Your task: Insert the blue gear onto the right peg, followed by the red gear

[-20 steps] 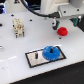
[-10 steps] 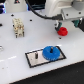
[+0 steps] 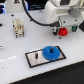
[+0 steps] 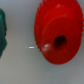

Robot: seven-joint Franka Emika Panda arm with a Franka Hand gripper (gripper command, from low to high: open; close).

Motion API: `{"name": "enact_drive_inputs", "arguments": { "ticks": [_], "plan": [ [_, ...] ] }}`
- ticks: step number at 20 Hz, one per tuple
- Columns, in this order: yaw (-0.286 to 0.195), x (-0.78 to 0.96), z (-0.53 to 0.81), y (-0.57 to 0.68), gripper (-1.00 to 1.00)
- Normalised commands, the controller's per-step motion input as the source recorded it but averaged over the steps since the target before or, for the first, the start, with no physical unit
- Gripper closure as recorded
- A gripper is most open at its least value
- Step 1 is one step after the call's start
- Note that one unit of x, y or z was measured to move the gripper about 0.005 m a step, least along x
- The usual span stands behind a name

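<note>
The red gear (image 3: 63,32) is lying flat on the worktop (image 3: 15,55), hub hole facing up, directly beneath the gripper (image 3: 63,28), seemingly positioned for a pick. The fingers are parted, not clasping it. The blue gear (image 3: 51,52) is already sitting on the plate (image 3: 31,59), apparently over the right peg. Bare worktop is lying open between gear and plate.

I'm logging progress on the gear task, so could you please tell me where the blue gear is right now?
In the exterior view, the blue gear sits on the grey plate, at the plate's end toward the exterior view's right, below the red gear.
</note>
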Motion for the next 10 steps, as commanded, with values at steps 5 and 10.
{"name": "enact_drive_inputs", "arguments": {
  "ticks": [5,10],
  "plan": [
    [0.0,-0.25,-0.14,-0.09,1.0],
    [0.0,-0.22,-0.1,-0.03,1.0]
  ]
}}
